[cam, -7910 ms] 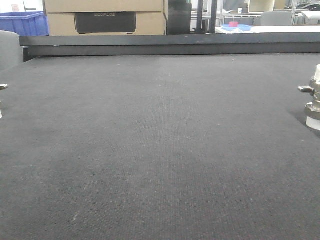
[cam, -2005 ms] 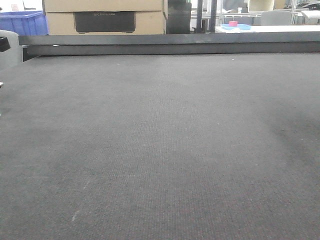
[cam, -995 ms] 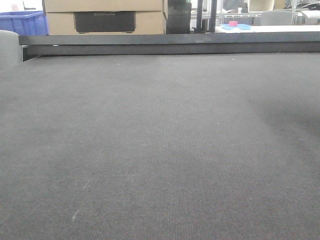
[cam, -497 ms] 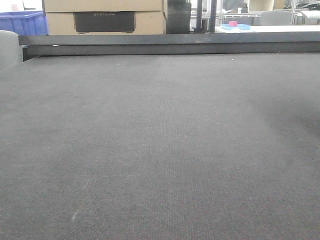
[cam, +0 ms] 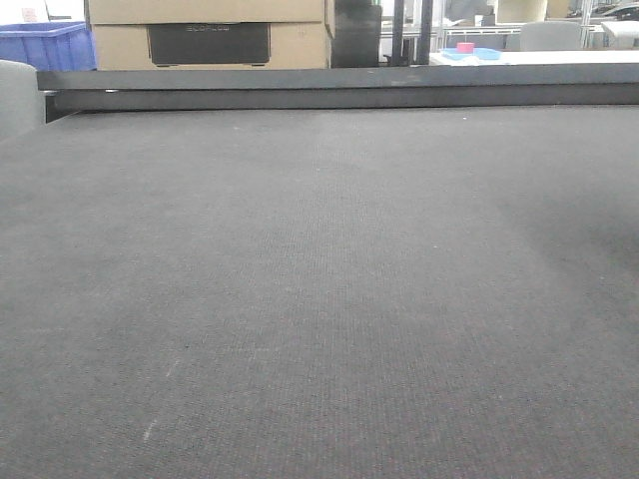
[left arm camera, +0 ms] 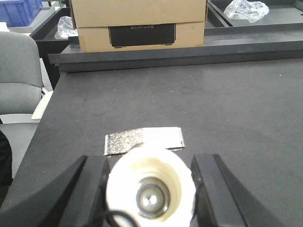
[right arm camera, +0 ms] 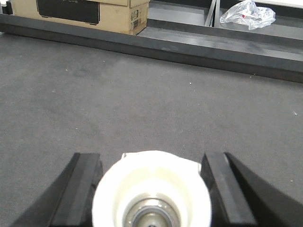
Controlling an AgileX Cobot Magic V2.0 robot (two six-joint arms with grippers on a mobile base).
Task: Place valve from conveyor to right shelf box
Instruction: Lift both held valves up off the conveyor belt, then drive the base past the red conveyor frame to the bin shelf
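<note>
In the left wrist view, my left gripper (left arm camera: 149, 161) is shut on a valve (left arm camera: 127, 176). Its pale whitish base faces the camera and its silvery lever handle (left arm camera: 144, 140) sticks out behind, above the conveyor (left arm camera: 227, 104). In the right wrist view, my right gripper (right arm camera: 151, 160) is shut on a second valve (right arm camera: 151, 176), also with its whitish base toward the camera, over the dark belt (right arm camera: 118, 94). The front view shows only the bare conveyor (cam: 319, 279) and its dark rail (cam: 339, 88), with no valve or gripper in it.
A cardboard box (cam: 210, 30) and a blue bin (cam: 50, 45) stand behind the rail. A grey chair (left arm camera: 19, 71) is off the belt's left edge. A crumpled plastic bag (right arm camera: 246, 13) lies beyond the rail at the back right.
Earlier, valves stood at the belt's left and right edges in the front view. Both have left that view. Nothing differs over the last second.
</note>
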